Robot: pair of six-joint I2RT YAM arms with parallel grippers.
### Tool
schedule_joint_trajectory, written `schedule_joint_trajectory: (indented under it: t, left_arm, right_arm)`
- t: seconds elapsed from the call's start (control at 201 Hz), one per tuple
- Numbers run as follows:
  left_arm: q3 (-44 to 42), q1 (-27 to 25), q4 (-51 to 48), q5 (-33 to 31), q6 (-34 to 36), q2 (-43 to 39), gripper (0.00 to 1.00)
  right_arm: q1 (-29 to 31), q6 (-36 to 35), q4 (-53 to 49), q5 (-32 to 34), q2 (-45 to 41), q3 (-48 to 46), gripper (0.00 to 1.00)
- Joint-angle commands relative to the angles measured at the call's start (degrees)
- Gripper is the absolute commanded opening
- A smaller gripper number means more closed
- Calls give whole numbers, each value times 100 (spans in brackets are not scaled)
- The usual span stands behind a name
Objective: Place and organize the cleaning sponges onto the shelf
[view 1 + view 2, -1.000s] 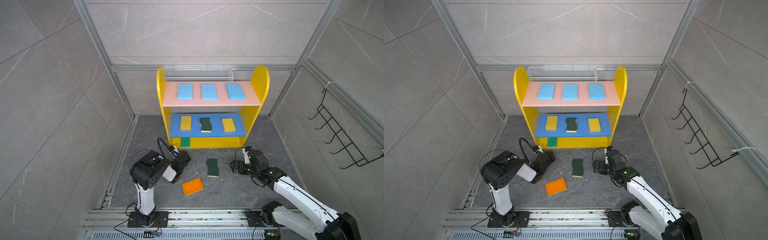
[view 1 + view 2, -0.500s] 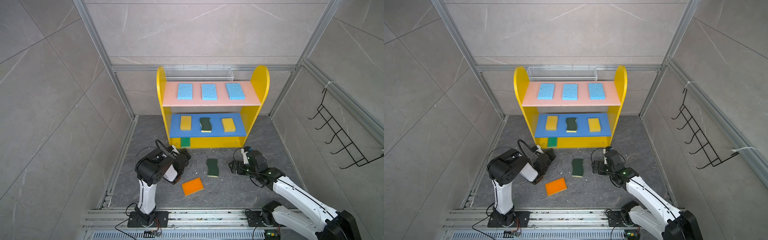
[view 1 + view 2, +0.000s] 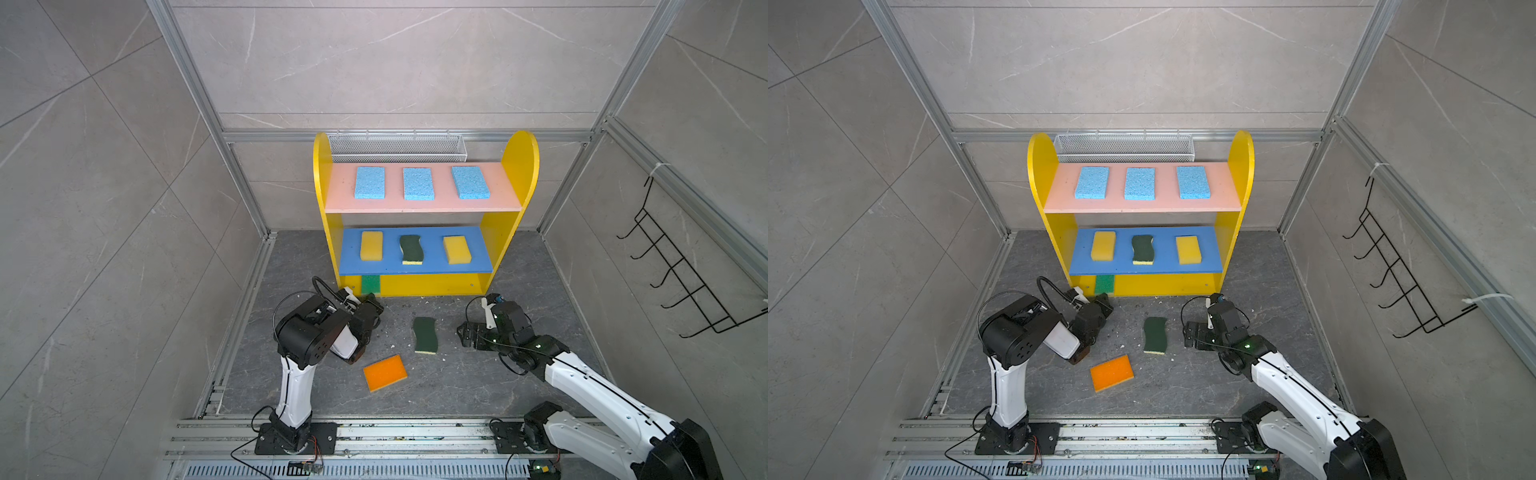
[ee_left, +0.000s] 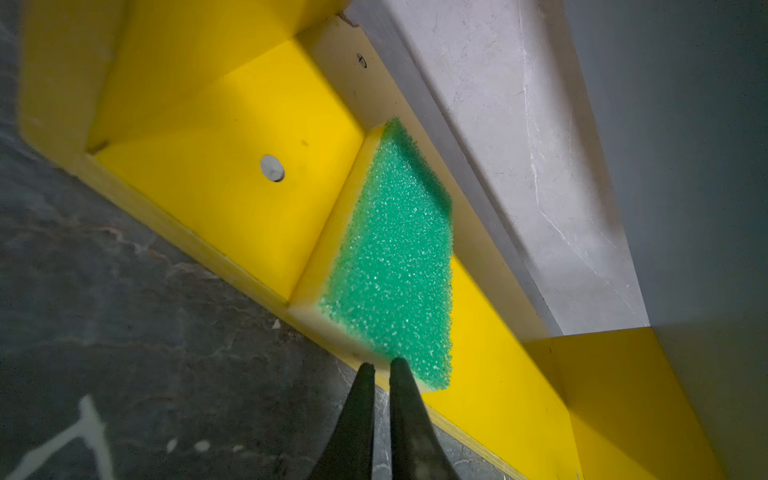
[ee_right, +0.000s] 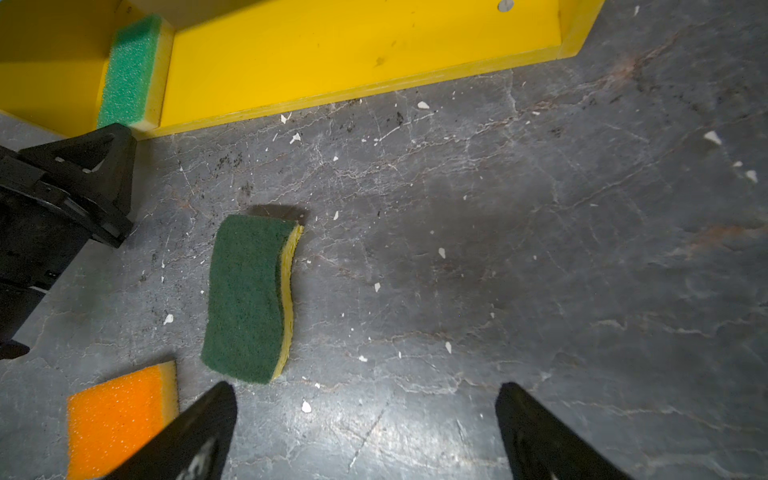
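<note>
The shelf (image 3: pixel 519 166) holds three light blue sponges (image 3: pixel 418 183) on its pink board. Two yellow sponges (image 3: pixel 371 245) and a dark green one (image 3: pixel 411 249) lie on the blue board. A bright green sponge (image 4: pixel 395 257) lies at the left end of the yellow base. My left gripper (image 4: pixel 382 363) is shut and empty, tips at that sponge's front edge. Another dark green wavy sponge (image 5: pixel 249 295) and an orange sponge (image 3: pixel 385 372) lie flat on the floor. My right gripper (image 5: pixel 365 399) is open, low over the floor just right of the dark green sponge.
A silver wire-mesh basket (image 3: pixel 397 146) hangs behind the shelf. A black hook rack (image 3: pixel 681 274) is on the right wall. Grey walls enclose the floor on three sides. Small white crumbs dot the dark stone floor (image 5: pixel 540 249).
My left arm's elbow has swung a little to the right while its shut gripper stays at the shelf base. The right gripper has hardly moved.
</note>
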Motion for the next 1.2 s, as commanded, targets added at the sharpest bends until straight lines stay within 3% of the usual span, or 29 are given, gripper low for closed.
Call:
schedule_joint_trajectory:
  t: [0.0, 1.195]
  left_arm:
    - [-11, 52, -510, -302, -63, 290, 14]
    - [230, 43, -367, -482, -161, 586, 16]
  right_arm:
    - [48, 35, 52, 108, 22, -64, 100]
    - [134, 17, 96, 143, 35, -124, 100]
